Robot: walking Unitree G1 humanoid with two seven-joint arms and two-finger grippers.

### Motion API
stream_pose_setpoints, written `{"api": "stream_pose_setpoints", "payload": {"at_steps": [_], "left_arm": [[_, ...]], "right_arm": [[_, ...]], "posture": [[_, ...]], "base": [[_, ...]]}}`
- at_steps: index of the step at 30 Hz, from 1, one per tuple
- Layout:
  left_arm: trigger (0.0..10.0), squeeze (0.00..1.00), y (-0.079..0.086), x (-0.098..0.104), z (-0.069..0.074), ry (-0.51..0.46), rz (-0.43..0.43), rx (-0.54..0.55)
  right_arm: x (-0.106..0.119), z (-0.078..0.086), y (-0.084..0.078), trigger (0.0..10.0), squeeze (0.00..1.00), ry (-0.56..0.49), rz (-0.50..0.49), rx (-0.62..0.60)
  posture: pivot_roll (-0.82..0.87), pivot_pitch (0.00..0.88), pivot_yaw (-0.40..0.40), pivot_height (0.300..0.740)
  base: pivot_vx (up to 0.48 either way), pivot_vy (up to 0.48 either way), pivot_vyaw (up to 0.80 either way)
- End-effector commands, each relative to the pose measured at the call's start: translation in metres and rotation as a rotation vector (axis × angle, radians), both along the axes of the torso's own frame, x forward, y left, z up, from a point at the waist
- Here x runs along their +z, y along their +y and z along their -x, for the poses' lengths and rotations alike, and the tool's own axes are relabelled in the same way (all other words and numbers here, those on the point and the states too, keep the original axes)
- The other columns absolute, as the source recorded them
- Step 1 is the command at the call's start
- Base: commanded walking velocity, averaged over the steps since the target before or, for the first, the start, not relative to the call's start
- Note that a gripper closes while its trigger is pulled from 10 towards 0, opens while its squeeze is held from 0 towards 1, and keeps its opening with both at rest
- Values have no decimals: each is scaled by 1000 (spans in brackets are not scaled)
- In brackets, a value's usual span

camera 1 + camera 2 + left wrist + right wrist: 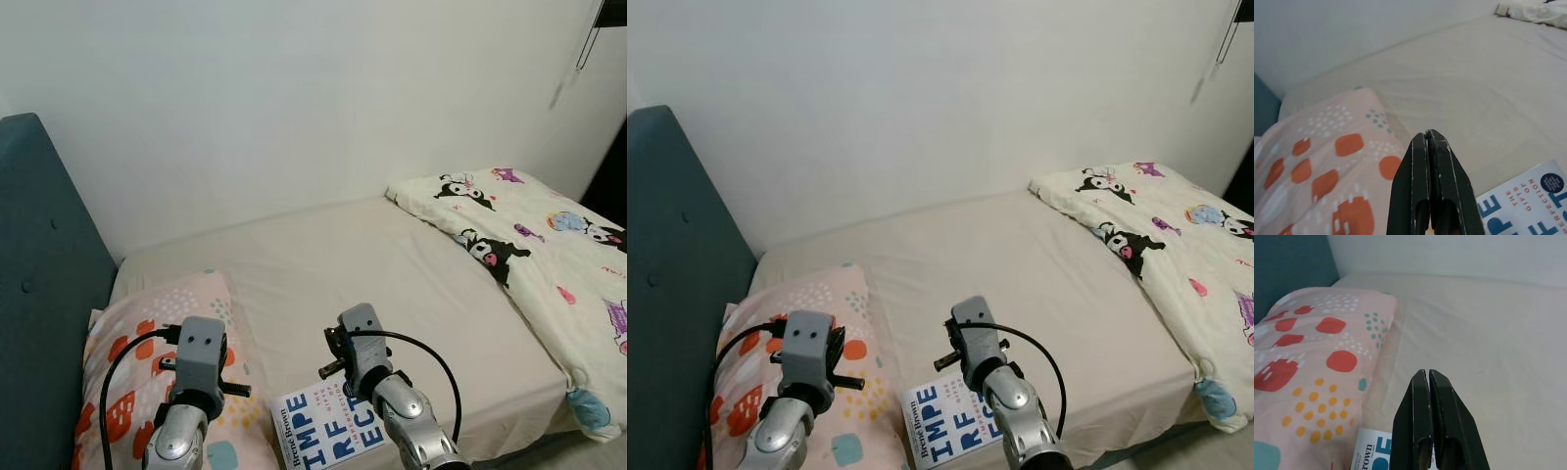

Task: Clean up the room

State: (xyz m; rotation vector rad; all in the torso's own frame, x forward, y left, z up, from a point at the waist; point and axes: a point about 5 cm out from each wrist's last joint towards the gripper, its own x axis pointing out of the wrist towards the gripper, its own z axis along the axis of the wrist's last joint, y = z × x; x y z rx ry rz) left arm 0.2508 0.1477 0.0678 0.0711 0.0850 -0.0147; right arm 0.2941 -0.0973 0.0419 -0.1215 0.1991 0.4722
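One book (328,428) flat at the near edge of the bed (392,264), just beside the spotted pillow (147,362) at the headboard (39,294) end; likely left out, so the thing to tidy. White cover, large blue letters, top edge toward the pillow. Hovering above it, right gripper (1430,396) with jaws pressed together, holding nothing. Left gripper (1429,161) raised over the pillow's edge, jaws likewise together. Spread across the foot end, a cartoon-print blanket (529,245), probably awaiting straightening.
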Motion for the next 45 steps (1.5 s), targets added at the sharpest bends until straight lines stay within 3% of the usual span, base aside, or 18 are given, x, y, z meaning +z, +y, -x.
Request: {"api": "stream_pose_setpoints", "payload": {"at_steps": [1, 19, 45], "left_arm": [[10000, 0, 1, -4, 2, 17, -16, 0], [10000, 0, 26, 0, 3, 28, -24, 53], [10000, 0, 33, 0, 3, 40, -26, 77]], "right_arm": [[-4, 3, -1, 10000, 0, 11, 2, 7], [-17, 0, -11, 10000, 0, 91, 55, -37], [-20, 1, -7, 10000, 0, 93, 48, -9]], "posture": [[-52, 0, -12, 740], [-13, 0, 25, 740], [-13, 0, 31, 740]], "base": [[0, 0, -800], [0, 0, -800], [0, 0, -800]]}}
